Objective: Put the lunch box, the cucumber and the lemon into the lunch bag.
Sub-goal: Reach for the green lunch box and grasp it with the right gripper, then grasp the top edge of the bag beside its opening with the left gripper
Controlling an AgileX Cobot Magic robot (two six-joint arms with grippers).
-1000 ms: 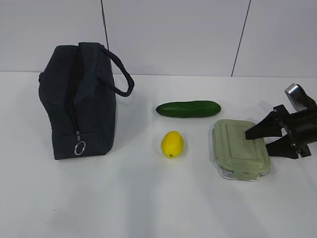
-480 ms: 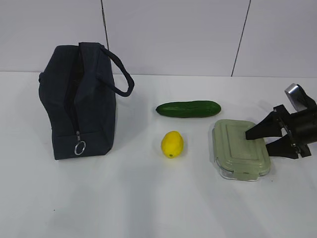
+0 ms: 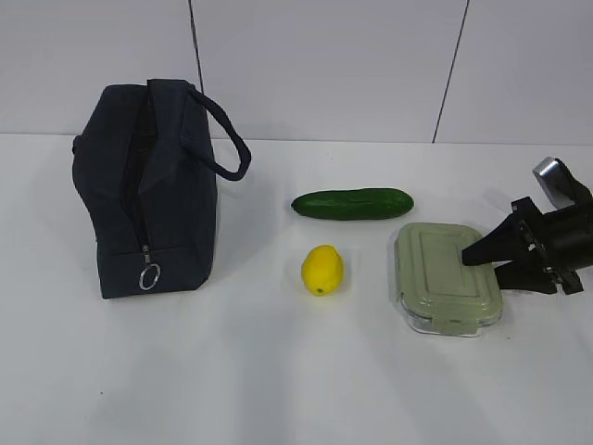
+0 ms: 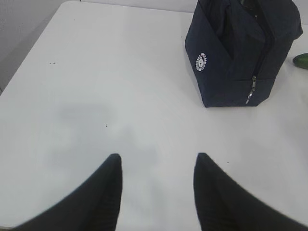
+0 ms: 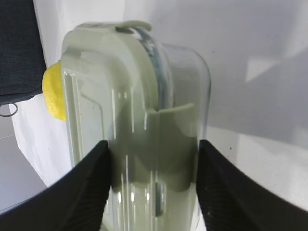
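Observation:
The lunch box [image 3: 440, 278], clear with a sage-green lid, lies on the white table at the right. My right gripper [image 3: 484, 266] comes in from the right edge, its jaws closed on the box's right end, one above the lid and one below. In the right wrist view both fingers press the sides of the lunch box [image 5: 134, 96]. The lemon [image 3: 321, 270] sits left of the box and the cucumber [image 3: 352, 203] lies behind them. The navy lunch bag [image 3: 153, 190] stands at the left. My left gripper [image 4: 158, 159] is open and empty over bare table, short of the bag [image 4: 240, 53].
The bag's zipper ring pull [image 3: 149, 276] hangs at its front lower edge. A handle loop [image 3: 227, 139] sticks out toward the cucumber. A white wall stands close behind the table. The lemon [image 5: 53, 94] shows beyond the box in the right wrist view.
My right gripper's jaws have narrowed onto the lunch box's right end. The box has shifted slightly. Bag, lemon and cucumber have not moved.

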